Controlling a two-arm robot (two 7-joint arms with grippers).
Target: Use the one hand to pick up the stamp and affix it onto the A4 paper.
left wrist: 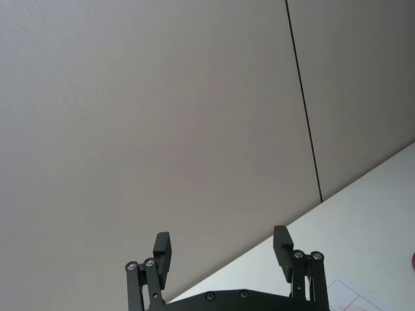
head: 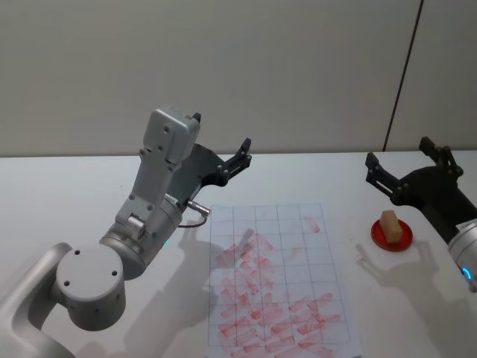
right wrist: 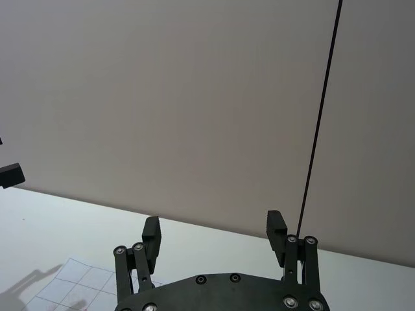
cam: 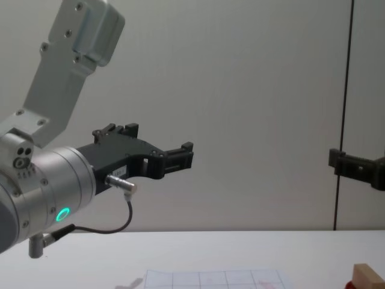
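Observation:
The stamp (head: 389,223), a small tan wooden block, stands on a flat red round disc (head: 393,238) at the right of the white table, and its top corner pokes up in the chest view (cam: 367,277). The A4 paper (head: 276,280) lies in the middle, gridded and covered with pink-red marks. My right gripper (head: 397,151), black on a wrist with a blue ring, hovers open above and just behind the stamp, with nothing between its fingers (right wrist: 151,234). My left gripper (head: 222,133) is raised beyond the paper's far left corner, open and empty (left wrist: 222,246).
The bulky silver left arm (head: 149,209), with a green ring and a looping black cable (cam: 114,227), leans over the table left of the paper. A plain wall stands behind the table. Bare table (head: 67,194) lies left of the arm.

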